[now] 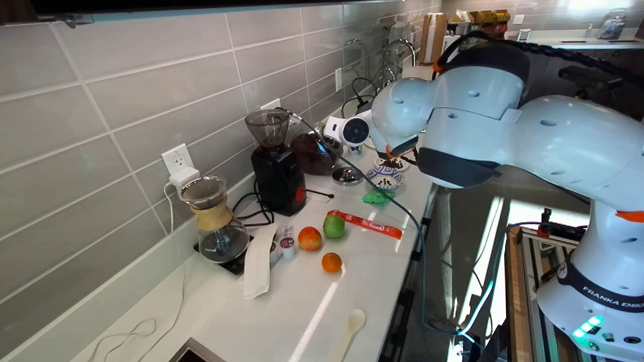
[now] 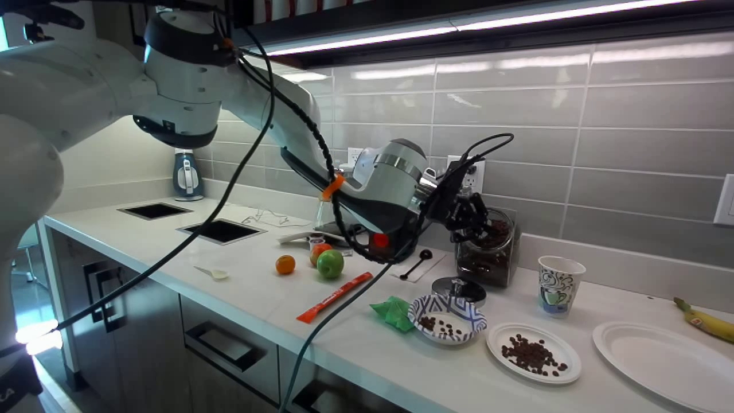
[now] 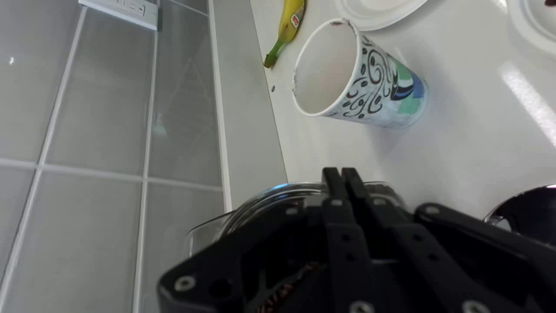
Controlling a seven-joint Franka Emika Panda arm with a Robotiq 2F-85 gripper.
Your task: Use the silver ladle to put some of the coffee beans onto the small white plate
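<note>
My black gripper [image 3: 340, 174] is at the mouth of the square glass jar of coffee beans [image 2: 484, 264]. Its fingers are nearly together, with only a thin gap between the tips; something thin is most likely held in that gap. In an exterior view the gripper [image 2: 471, 223] is dark against the jar's opening. The jar's rim shows behind the fingers in the wrist view [image 3: 265, 200]. The silver ladle cannot be made out; the jar's inside is mostly hidden by the gripper. The small white plate [image 2: 565, 351] holds a scatter of coffee beans [image 2: 530, 354].
A patterned bowl [image 2: 477, 322] with some beans, a jar lid [image 2: 459, 289], a black scoop [image 2: 417, 265] and a green wrapper [image 2: 395, 312] lie near the jar. A paper cup [image 2: 559, 289], large plate [image 2: 676, 367] and banana [image 2: 711, 324] stand beyond. A grinder [image 1: 276, 176] stands beside the jar.
</note>
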